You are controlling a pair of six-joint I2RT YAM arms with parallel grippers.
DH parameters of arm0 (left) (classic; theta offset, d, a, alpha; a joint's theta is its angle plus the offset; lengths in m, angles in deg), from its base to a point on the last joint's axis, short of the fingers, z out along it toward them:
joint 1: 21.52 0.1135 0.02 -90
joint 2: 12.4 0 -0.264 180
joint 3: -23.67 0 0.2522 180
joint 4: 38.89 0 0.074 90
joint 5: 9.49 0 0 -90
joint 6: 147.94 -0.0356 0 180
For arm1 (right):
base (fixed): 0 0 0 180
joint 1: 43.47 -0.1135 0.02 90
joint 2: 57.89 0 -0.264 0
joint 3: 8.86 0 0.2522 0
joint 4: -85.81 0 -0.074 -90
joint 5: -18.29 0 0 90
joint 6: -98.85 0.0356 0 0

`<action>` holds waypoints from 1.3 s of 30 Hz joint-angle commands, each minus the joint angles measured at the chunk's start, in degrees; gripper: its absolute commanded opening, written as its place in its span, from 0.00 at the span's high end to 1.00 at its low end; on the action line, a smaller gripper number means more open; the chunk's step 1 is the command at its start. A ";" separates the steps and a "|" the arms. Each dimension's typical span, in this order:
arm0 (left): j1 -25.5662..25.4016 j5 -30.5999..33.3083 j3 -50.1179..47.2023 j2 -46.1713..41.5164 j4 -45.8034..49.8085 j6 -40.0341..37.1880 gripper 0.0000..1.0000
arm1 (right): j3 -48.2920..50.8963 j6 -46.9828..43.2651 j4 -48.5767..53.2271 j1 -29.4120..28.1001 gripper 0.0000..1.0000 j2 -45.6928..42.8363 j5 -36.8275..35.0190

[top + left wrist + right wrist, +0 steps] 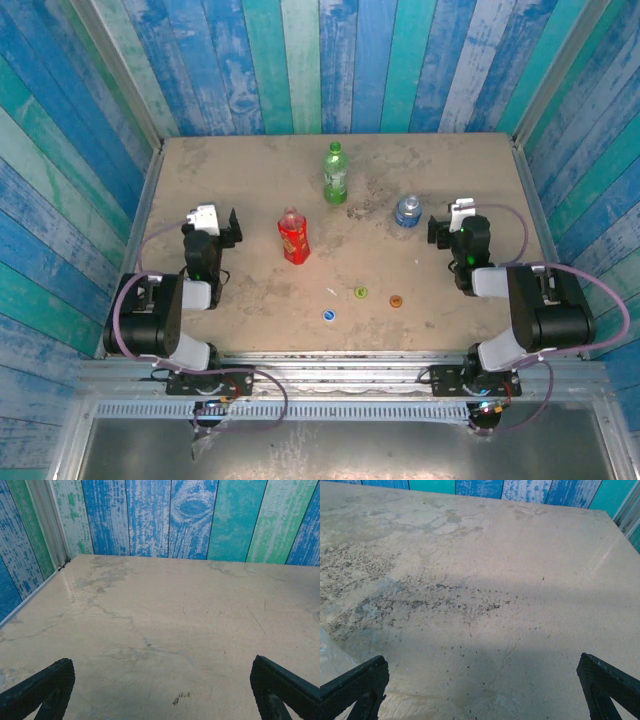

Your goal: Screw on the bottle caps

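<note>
Plastic caps, tiny, light and likely slippery: pinch each across its rim. Blue cap (328, 315), yellow-green cap (361, 292) and orange cap (395, 300) lie toward the tabletop's (230, 170) near edge. Green bottle (335, 173), red bottle (293, 237) and clear bottle (407, 211) stand upright behind them and probably tip easily, so steady each by the body. Left end effector (215, 225), left of the red bottle, and right end effector (455, 218), just right of the clear bottle, both gape empty, apart from the caps.

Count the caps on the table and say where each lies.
3, in a loose row: blue cap leftmost, yellow-green cap in the middle, orange cap rightmost. None seems hidden.
</note>
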 commanded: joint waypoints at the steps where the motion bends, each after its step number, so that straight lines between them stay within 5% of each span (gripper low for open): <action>1: 0.07 -0.71 0.29 1.36 -0.60 -0.50 0.06 | -0.90 -0.03 -0.87 -0.05 0.00 -0.31 0.00; 22: 0.08 -2.48 0.64 0.60 0.77 -1.25 0.06 | -0.41 0.92 -0.46 0.05 0.00 -1.86 -1.45; 31: -0.14 -4.66 -1.36 -12.40 7.42 -2.45 0.06 | 1.80 2.68 6.89 0.17 0.00 -15.33 -6.04; 39: -7.54 0.49 -3.69 -29.40 13.21 -4.18 0.06 | -4.77 6.25 30.20 -0.70 0.00 -34.10 -1.22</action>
